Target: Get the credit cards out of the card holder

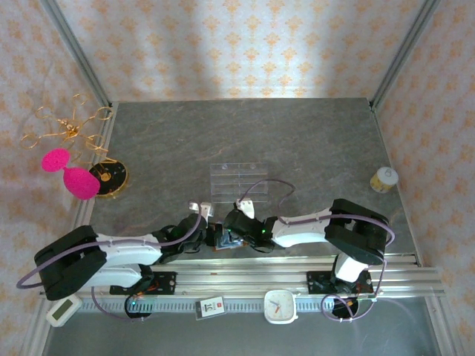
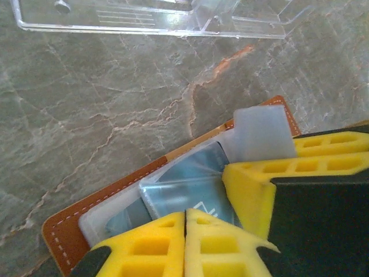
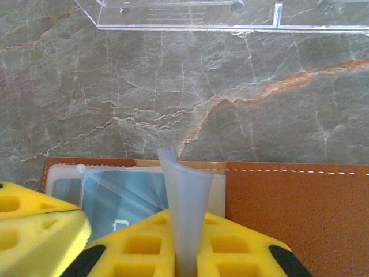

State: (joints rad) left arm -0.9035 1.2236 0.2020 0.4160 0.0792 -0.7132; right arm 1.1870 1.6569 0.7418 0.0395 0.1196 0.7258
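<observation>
The brown leather card holder (image 2: 75, 219) lies open on the stone table under both grippers, and its leather (image 3: 294, 202) fills the right wrist view's lower right. A bright blue credit card (image 2: 184, 179) lies in its pale pocket, partly under a clear film (image 3: 115, 196). My left gripper (image 2: 185, 216) is shut, its yellow tips pressed together on top of the blue card with nothing between them. My right gripper (image 3: 185, 231) is slightly open around a pale pocket flap (image 3: 184, 184) that stands upright. From above, both grippers meet over the wallet (image 1: 220, 245). The black card is hidden.
A clear plastic compartment tray (image 1: 237, 178) lies just beyond the wallet. A small yellow jar (image 1: 384, 179) stands at the right edge. A pink object (image 1: 74, 178), a gold disc (image 1: 111, 176) and a wire ornament (image 1: 67, 126) sit far left. A white clock (image 1: 280, 306) rests on the front rail.
</observation>
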